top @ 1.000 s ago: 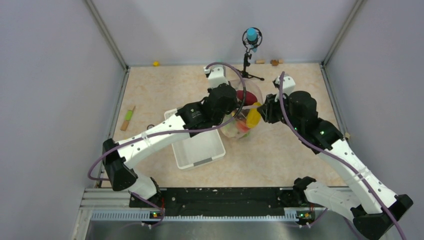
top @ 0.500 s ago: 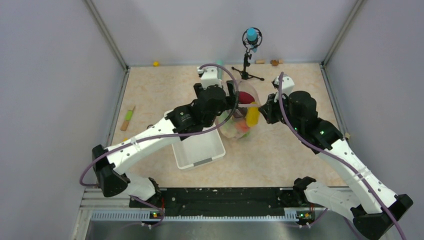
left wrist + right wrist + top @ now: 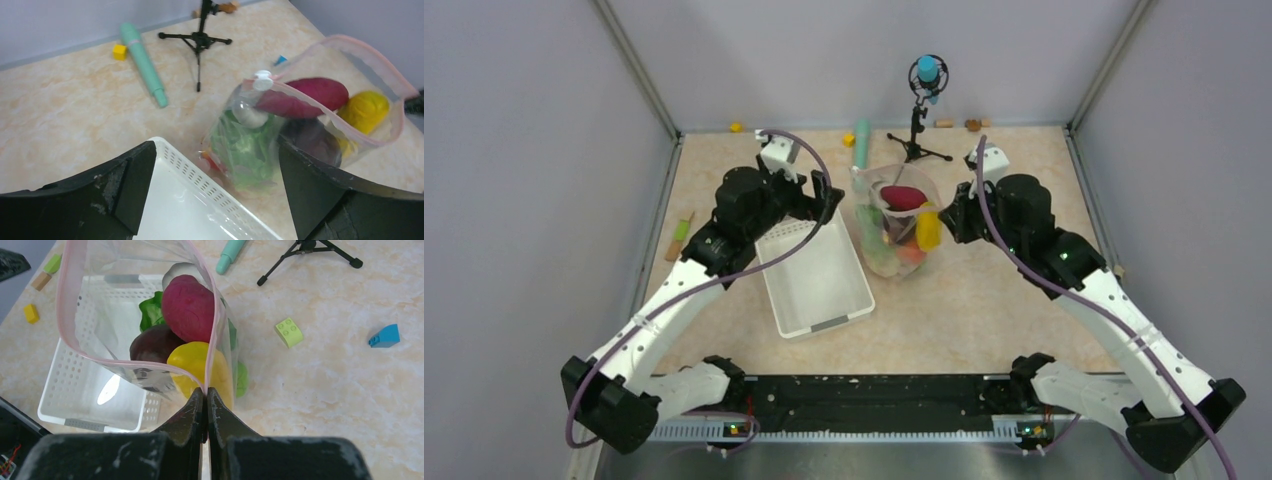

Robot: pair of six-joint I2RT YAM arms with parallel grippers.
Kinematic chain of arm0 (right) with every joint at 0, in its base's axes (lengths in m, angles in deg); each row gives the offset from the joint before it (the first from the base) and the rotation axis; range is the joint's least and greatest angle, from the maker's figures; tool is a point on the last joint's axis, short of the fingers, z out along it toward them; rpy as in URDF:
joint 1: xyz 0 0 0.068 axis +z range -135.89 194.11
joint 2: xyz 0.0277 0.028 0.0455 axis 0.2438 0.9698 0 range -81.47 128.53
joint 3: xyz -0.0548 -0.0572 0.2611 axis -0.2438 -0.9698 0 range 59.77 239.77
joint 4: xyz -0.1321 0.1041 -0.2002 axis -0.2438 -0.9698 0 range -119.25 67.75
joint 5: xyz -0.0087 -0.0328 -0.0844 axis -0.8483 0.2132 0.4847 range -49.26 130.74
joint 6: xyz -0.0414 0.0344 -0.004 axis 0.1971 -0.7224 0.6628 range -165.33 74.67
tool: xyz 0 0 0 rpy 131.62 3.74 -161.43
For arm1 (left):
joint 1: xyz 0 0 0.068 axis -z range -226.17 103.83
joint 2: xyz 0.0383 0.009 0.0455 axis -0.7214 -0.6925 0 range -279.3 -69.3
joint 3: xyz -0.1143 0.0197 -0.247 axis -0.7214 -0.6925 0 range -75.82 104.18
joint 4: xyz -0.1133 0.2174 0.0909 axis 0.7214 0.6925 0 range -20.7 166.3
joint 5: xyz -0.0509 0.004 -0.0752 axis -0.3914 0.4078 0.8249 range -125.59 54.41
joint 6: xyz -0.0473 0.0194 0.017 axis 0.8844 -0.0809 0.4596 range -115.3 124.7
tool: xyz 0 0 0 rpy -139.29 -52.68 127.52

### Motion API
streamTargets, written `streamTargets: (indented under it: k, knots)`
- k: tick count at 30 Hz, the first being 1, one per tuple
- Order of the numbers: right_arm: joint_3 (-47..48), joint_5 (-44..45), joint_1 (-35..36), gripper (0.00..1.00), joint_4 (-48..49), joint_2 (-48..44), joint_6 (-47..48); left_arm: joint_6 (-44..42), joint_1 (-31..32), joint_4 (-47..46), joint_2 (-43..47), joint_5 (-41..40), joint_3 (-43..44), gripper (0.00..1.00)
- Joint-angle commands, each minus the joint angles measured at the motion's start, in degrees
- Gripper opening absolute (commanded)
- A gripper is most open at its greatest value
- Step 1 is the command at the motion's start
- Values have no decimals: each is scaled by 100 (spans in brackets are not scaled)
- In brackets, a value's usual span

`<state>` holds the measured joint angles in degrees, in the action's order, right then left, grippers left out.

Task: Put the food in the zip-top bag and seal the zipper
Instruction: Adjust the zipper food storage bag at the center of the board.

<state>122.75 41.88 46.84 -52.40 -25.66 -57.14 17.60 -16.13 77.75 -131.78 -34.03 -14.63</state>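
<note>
Because the zip-top bag (image 3: 894,240) is thin, floppy and weighed down by the food (image 3: 189,307) already inside, it is judged best taken by the stiffer pink zipper (image 3: 61,295) at its mouth, where the right gripper (image 3: 205,392) is clamped shut, the bag being held upright at the centre of the overhead view beside the white basket (image 3: 824,322). Compared with a second earlier, the left gripper (image 3: 216,147) has been withdrawn from the bag's mouth to the upper left over the basket, its jaws now spread wide and empty, while the right jaws have been closed.
</note>
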Motion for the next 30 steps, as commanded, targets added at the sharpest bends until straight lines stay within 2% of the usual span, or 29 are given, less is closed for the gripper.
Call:
streamTargets:
  k: [1,5,8,12,17,21,30]
  knots:
    - [374,-10,-39,0,3,115,-52,-938,-426,-1076,-206,2467,-408,97]
    - [349,59,-41,0,-17,102,-7,-1128,-703,-1803,-485,3491,-619,97]
    - [350,36,-34,0,-30,99,18,-1143,-855,-2136,-866,3815,-453,97]
    - [326,-83,-39,0,-43,63,49,-1518,-1015,-1793,-1455,4631,114,96]
    - [346,-160,-39,0,-27,59,75,-1721,-1066,-1904,-1903,4980,415,93]
    - [292,-234,-44,0,-34,18,97,-1812,-1123,-2090,-2036,5398,450,87]
    - [330,-141,-39,0,12,45,6,-1779,-1129,-2751,-2141,6250,364,63]
